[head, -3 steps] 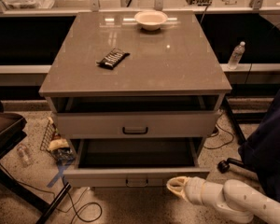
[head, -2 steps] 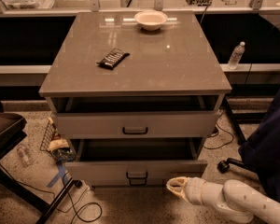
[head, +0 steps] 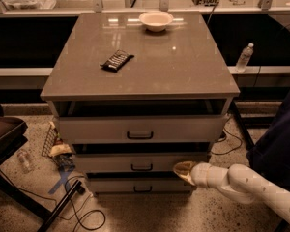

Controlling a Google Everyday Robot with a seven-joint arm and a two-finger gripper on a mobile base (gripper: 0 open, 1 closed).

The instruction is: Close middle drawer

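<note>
Claw [head: 182, 171] at middle drawer [head: 106, 163]: hazards

Claw: lower centre-right of frame, at the right end of the middle drawer front; shut.
Middle drawer: lower centre, dark gap above it, seemingly not fully home.
Risks: an off-centre push may skew and jam it; the claw may slip onto the bottom drawer [head: 111, 184].

My gripper [head: 184, 171], at the right of the middle drawer [head: 111, 162] front, hides part of it; my arm [head: 261, 190] is cut off near right.
</note>
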